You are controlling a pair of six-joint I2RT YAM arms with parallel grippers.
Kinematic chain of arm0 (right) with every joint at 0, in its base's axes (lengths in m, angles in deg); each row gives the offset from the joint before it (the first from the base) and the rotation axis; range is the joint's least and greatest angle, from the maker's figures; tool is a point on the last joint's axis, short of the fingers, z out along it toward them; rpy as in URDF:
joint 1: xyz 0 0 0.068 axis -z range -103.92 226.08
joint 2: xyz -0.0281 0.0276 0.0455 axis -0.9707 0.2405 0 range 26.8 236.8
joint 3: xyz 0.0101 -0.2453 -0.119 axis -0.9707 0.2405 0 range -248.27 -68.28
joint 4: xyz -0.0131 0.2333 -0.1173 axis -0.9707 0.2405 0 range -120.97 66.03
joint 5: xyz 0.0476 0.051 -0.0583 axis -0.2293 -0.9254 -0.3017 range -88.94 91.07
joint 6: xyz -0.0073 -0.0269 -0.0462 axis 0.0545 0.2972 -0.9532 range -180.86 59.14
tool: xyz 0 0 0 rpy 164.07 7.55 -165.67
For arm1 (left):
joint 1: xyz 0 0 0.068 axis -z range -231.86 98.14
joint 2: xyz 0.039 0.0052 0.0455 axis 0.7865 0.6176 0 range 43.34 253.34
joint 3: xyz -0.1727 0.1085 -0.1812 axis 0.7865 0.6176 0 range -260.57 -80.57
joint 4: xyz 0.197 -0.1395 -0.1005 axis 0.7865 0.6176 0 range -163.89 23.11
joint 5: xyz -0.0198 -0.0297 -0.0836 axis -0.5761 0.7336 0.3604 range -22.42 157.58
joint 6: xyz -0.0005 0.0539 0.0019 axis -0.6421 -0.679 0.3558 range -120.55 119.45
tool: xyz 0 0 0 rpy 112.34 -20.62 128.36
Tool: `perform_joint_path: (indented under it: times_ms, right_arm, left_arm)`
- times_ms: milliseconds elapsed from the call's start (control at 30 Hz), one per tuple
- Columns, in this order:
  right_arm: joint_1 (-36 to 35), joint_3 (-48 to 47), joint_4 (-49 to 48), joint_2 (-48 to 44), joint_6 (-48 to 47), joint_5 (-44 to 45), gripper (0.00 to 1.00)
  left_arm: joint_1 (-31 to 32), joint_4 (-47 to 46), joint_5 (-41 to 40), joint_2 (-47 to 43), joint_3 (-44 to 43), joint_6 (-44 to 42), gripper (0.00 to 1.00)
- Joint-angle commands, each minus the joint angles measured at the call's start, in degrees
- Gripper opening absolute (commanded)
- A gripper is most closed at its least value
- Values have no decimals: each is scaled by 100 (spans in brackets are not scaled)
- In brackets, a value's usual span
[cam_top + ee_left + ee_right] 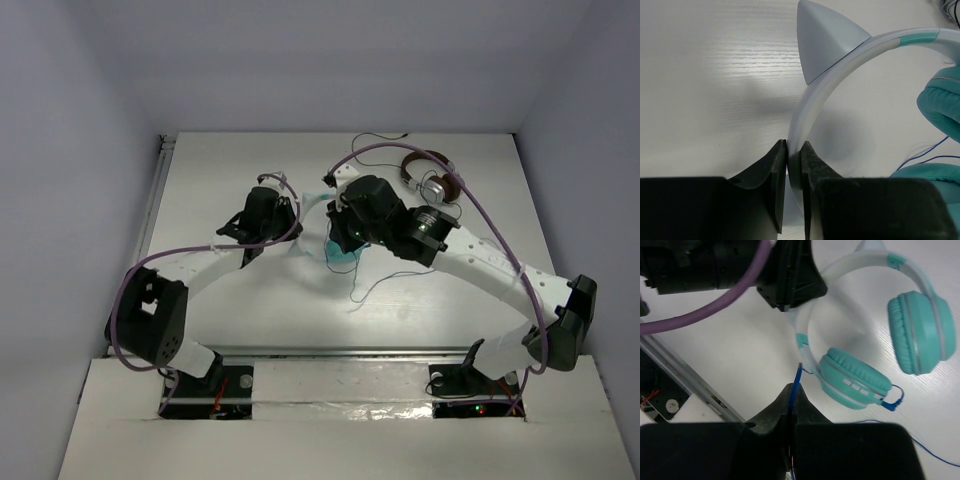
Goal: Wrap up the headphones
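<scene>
**Two-point hold**

Teal-cupped over-ear headphones are held up over the white surface, mid-table. Left end effector is pinched tight on their pale curved headband. Right end effector is closed on their thin blue cable, just beside the nearer ear cup.

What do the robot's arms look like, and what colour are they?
The left arm and the right arm are both made of smooth white tubes joined by chunky black joints. A thick purple cable loops along each arm. The left tool and the right tool are matte black, each with two wedge-shaped fingers.
</scene>
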Motion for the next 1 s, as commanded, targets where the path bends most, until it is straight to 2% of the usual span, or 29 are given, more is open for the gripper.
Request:
perform_joint_path:
  times_ms: [0, 167, 333, 533, 700, 833, 967]
  right_arm:
    - [67, -98, 322, -319, -176, 110, 0]
    - [67, -63, 1165, -521, -62, 997, 0]
    - [67, -71, 1473, -522, -62, 1112, 0]
    - [67, -194, 1755, -873, -71, 1657, 0]
    - [67, -90, 1703, -812, -132, 2034, 0]
    - [67, -28, 1615, -654, -141, 2194, 0]
    - [67, 87, 984, -583, -237, 2210, 0]
  left_arm:
    - [105, -239, -162, -678, 38, -138, 0]
    - [438, 324, -715, -968, 39, -349, 0]
    - [729, 763, -190, -793, -119, -595, 0]
    - [949, 1738, -250, -661, -453, -850, 0]
    - [949, 2159, 144, -898, -786, -1219, 0]
    - [949, 2451, 118, -1056, -1059, -1570, 0]
    - [949, 2530, 766, -987, -1227, -1913, 0]
